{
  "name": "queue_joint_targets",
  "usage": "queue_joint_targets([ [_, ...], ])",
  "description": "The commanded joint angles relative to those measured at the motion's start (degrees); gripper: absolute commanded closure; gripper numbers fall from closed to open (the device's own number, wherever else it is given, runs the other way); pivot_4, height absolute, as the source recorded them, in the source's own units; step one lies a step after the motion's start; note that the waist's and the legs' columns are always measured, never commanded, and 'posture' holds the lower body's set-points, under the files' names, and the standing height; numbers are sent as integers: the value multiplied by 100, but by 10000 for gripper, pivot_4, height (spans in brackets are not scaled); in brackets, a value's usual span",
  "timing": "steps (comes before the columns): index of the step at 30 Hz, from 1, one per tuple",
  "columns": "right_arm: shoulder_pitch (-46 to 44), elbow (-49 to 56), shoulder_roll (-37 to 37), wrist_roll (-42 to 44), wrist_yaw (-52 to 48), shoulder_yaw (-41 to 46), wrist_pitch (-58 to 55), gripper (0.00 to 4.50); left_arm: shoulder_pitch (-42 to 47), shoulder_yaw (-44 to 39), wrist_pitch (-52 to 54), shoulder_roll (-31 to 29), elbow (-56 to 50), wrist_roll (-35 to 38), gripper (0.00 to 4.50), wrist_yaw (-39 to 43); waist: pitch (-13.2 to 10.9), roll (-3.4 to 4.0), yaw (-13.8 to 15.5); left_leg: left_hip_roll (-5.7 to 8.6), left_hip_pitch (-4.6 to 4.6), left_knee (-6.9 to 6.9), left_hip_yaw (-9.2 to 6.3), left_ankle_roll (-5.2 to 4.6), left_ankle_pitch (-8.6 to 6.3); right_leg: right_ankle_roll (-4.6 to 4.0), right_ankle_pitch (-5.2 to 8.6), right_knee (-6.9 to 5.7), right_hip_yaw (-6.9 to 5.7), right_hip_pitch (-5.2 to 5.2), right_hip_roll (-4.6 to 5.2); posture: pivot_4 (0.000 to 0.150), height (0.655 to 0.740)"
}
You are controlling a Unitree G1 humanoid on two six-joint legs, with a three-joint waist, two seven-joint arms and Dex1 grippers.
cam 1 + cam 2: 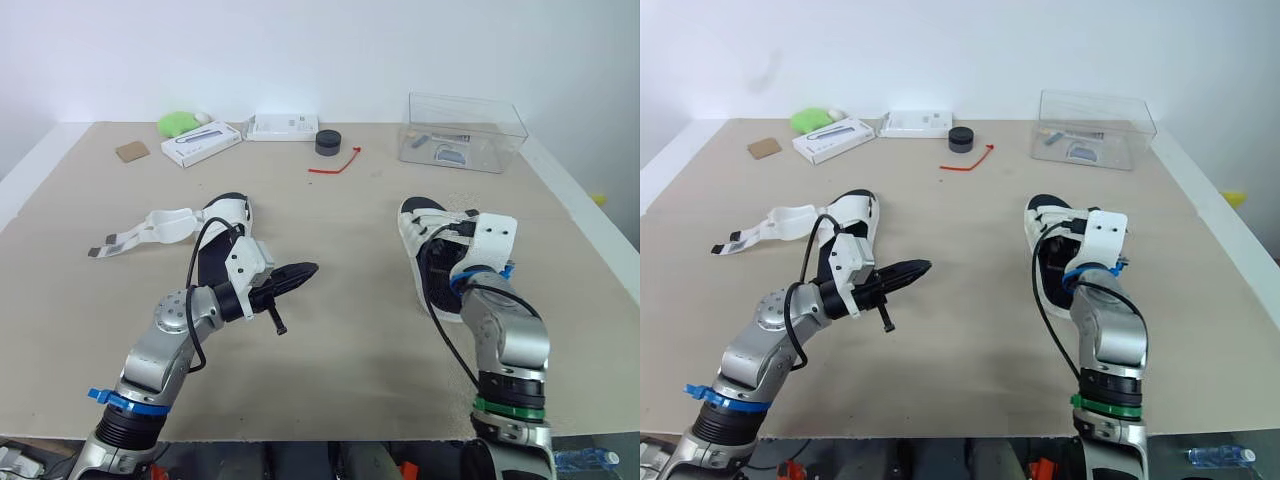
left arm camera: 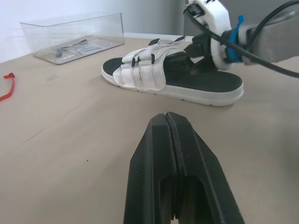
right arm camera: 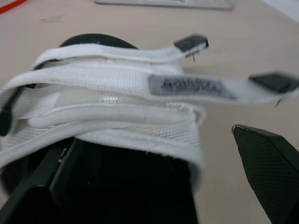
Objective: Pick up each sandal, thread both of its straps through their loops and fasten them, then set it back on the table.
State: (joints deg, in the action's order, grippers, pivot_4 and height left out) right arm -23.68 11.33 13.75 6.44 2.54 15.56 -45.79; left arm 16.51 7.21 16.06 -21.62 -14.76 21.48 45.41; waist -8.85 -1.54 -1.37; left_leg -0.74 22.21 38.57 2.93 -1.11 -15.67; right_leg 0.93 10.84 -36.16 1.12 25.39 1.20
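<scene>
A white sandal with a black footbed [image 1: 428, 232] lies flat on the right of the table, its two straps drawn across the top. My right gripper [image 3: 149, 140] is open at its middle, one finger [image 3: 271, 163] beside the straps and the other low on the opposite side. The second white sandal [image 1: 226, 214] lies at the left with its straps [image 1: 150, 230] undone and spread out to the left. My left gripper [image 1: 300, 270] is shut and empty, hovering just right of that sandal and pointing toward the right sandal [image 2: 173, 79].
Along the table's far edge are a clear plastic box [image 1: 465, 130], a black round object [image 1: 328, 142], a red tie [image 1: 335, 165], two white boxes [image 1: 200, 143] [image 1: 285, 127], a green object [image 1: 180, 123] and a brown card [image 1: 132, 151].
</scene>
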Motion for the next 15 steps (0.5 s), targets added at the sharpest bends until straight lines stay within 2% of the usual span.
queue_joint_targets([
  [1, 289, 879, 366, 356, -642, -40, -246, 228, 58, -67, 18, -18, -169, 89, 45000, -5, 0, 0, 3, 0, 1, 0, -2, -1, 0, 0, 2, 0, -1, 0, 0, 1500, 7400],
  [5, 911, 1516, 770, 790, -1542, -159, -96, 228, 127, -67, 97, -64, -54, -29, 45000, -62, 0, 0, 2, 0, 2, -1, -4, -5, -3, 3, 7, 1, -2, 0, 0, 1500, 7400],
  [10, 1527, 1826, 1369, 1091, -2924, -598, 965, 228, 216, -99, 183, -77, 95, -113, 45000, -134, 0, -1, -2, 0, -13, 3, 0, -7, -4, 40, 25, 1, 1, -9, -3, 1500, 7400],
  [15, 755, 1359, 1598, 1356, -4199, -1323, 1724, 228, 185, -195, 187, -125, 0, -90, 45000, -202, -3, -5, -32, -5, -19, 9, 3, -8, -1, 34, 12, 0, 6, -10, -15, 1500, 7400],
])
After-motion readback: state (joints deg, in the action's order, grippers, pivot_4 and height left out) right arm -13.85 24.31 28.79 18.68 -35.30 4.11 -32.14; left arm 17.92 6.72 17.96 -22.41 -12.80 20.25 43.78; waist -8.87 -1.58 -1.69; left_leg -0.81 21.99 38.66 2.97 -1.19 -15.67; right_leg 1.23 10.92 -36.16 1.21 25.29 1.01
